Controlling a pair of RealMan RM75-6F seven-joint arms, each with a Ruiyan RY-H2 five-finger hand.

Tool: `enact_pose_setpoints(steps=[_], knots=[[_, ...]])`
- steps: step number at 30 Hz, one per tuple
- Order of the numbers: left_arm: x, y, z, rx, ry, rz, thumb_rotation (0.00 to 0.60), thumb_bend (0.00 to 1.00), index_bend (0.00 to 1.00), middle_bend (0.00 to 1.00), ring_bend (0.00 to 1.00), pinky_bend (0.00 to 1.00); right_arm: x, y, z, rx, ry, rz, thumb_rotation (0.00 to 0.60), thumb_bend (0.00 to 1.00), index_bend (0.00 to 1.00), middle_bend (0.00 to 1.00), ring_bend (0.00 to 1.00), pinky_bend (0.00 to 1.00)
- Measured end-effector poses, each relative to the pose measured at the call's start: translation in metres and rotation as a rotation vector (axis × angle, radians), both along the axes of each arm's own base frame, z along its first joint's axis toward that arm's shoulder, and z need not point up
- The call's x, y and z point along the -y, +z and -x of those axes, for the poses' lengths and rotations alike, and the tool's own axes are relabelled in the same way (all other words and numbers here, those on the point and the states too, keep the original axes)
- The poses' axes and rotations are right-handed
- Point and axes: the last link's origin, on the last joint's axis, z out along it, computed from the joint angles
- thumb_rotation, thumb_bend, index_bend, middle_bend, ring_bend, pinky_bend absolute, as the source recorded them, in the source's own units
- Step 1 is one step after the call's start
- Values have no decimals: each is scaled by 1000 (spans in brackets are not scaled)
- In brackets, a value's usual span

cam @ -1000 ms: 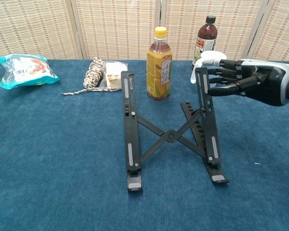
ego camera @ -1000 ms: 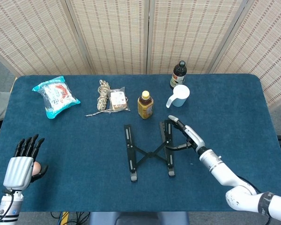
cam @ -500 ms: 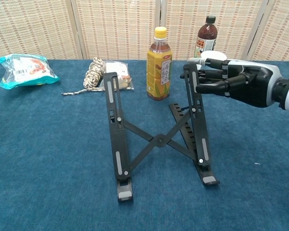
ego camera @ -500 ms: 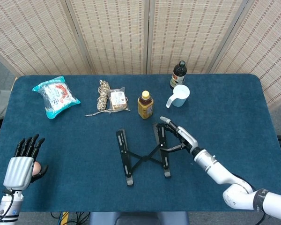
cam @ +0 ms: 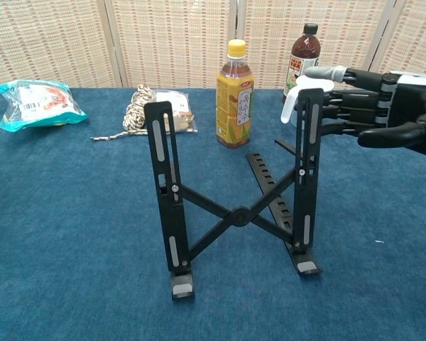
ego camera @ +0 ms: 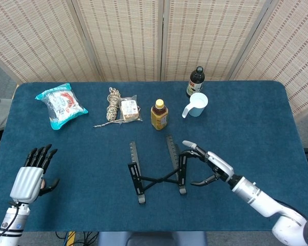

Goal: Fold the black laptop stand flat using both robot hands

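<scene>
The left hand (ego camera: 28, 179) is hovering over the desk's (ego camera: 82, 154) near-left corner, fingers spread, holding nothing. The black laptop stand (cam: 234, 206) is standing propped up mid-desk. The right hand (cam: 383, 114) is touching its right rail, fingers (cam: 341, 92) extended, gripping nothing.

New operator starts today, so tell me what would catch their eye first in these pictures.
The black laptop stand, propped up steeply at the table's center with its crossed braces open, dominates both views. The right hand reaches in from the right, its fingers at the top of the stand's right rail. The left hand hangs open at the near left edge, far from the stand.
</scene>
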Motion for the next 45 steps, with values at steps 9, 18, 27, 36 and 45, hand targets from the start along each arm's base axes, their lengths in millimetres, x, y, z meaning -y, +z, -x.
enact_pose_setpoints(steps=[9,18,27,36,45], knots=[[-1,-2,-6,14,-18,29,600,250,76,0,0,0,-32,19,6,-10,42,-12,600,0,70,261,151,176],[1,-1,-8,25,-23,24,600,249,76,0,0,0,-55,27,10,-9,52,-15,600,0,70,260,151,176],[5,-1,-6,28,-16,23,600,250,76,0,0,0,-65,26,10,7,55,-42,600,0,70,259,151,176],[6,-2,-5,34,-16,19,600,250,76,0,0,0,-70,31,9,21,50,-30,600,0,70,257,151,176],[6,-2,-4,36,-15,17,600,250,76,0,0,0,-54,30,7,23,11,6,600,0,70,251,151,176]])
